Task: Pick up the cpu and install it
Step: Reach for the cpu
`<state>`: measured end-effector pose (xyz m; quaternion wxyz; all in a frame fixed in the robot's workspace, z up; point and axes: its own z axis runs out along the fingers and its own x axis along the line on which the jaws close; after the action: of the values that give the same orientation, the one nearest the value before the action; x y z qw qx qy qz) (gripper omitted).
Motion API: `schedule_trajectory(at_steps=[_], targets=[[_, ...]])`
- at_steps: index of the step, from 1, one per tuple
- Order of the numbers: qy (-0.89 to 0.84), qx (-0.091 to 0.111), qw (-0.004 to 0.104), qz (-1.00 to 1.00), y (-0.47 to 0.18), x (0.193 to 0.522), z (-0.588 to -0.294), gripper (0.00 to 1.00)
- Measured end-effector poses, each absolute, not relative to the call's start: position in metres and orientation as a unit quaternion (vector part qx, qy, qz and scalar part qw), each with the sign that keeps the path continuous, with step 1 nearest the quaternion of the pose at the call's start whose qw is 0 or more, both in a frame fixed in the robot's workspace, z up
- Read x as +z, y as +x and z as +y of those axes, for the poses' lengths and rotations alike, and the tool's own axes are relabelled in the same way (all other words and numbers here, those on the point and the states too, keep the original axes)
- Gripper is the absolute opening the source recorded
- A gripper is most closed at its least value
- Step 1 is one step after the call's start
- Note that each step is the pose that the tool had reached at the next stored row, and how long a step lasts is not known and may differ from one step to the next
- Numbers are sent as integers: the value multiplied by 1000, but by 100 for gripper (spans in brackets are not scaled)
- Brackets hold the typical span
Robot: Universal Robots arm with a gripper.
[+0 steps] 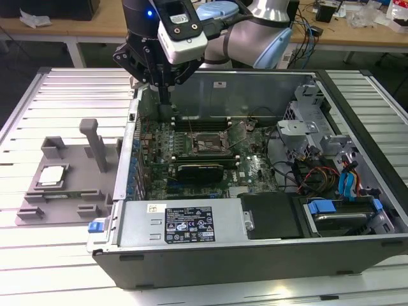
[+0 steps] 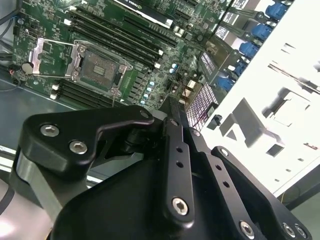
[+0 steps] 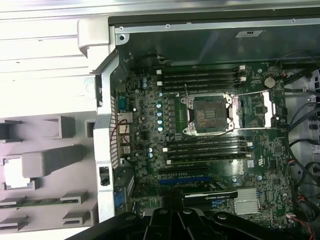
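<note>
The cpu (image 1: 51, 175), a small silver-grey square, lies in a recess of the grey fixture (image 1: 64, 207) on the exterior view's left, outside the case; in the first wrist view the cpu (image 3: 15, 175) shows as a pale square. The motherboard socket (image 1: 203, 141) (image 2: 97, 67) (image 3: 209, 114) stands bare, with its metal retention frame (image 3: 260, 107) swung open beside it. My gripper (image 1: 167, 99) (image 2: 175, 105) hangs over the case's back corner nearest the fixture. It is above the board, well away from the cpu, and its fingers are shut together on nothing.
The open computer case (image 1: 127, 159) lies on a slatted table (image 1: 57, 89). Its wall stands between the fixture and the board. A grey upright post (image 1: 95, 143) rises from the fixture. Inside are memory sticks (image 3: 200, 77), a power supply (image 1: 185, 223), a drive cage (image 1: 306, 121) and loose cables (image 1: 319, 175).
</note>
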<state>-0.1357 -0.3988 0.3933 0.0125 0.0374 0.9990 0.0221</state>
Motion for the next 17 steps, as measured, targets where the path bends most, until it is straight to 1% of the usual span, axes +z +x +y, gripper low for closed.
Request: schedule_trajectory(at_steps=[17], targets=[[37, 22, 12, 999, -148, 393, -399, 11]])
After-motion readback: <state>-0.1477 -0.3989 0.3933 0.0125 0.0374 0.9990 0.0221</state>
